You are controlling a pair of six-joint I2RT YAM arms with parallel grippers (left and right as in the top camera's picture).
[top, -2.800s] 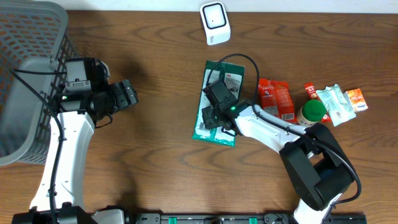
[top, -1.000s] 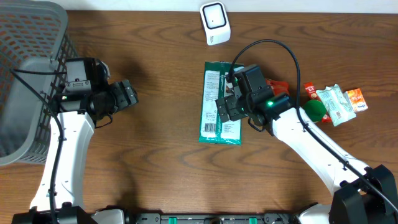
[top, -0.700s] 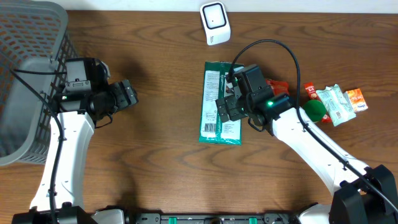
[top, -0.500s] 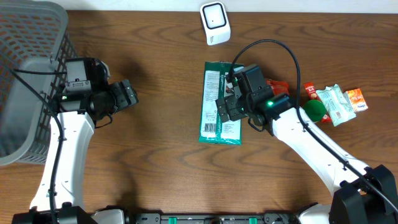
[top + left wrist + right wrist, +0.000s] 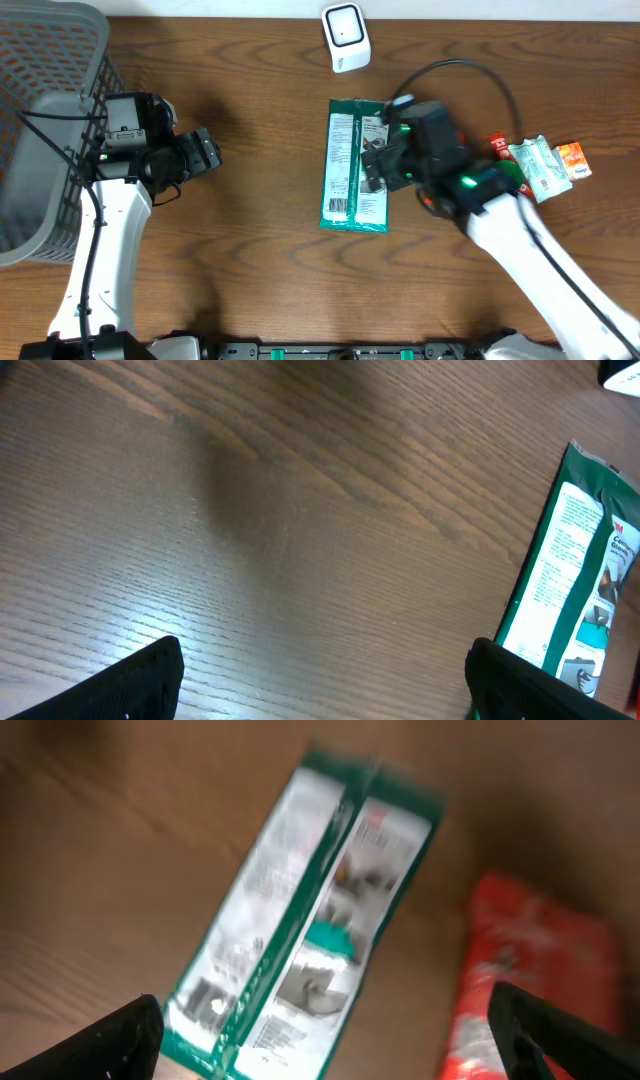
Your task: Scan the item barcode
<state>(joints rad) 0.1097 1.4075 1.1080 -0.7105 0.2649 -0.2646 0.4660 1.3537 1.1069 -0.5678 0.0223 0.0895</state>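
Overhead: the green packet [image 5: 352,165] lies flat on the wooden counter [image 5: 260,270], printed side up. A white scanner [image 5: 345,37] stands beyond the packet's far end, apart from it. The right jaws hang over the packet's right edge, spread wide and gripping nothing. The left jaws are well to the packet's left, open and empty, near a grey basket [image 5: 45,70]. Small snack packets [image 5: 545,160] lie to the packet's right.

Left wrist: the fingertips [image 5: 140,680] stand wide apart over bare counter, with the packet [image 5: 570,600] off to the right.

Right wrist: the view is blurred. The packet [image 5: 300,940] lies below the open jaws, and a red packet [image 5: 530,970] is near its right side.
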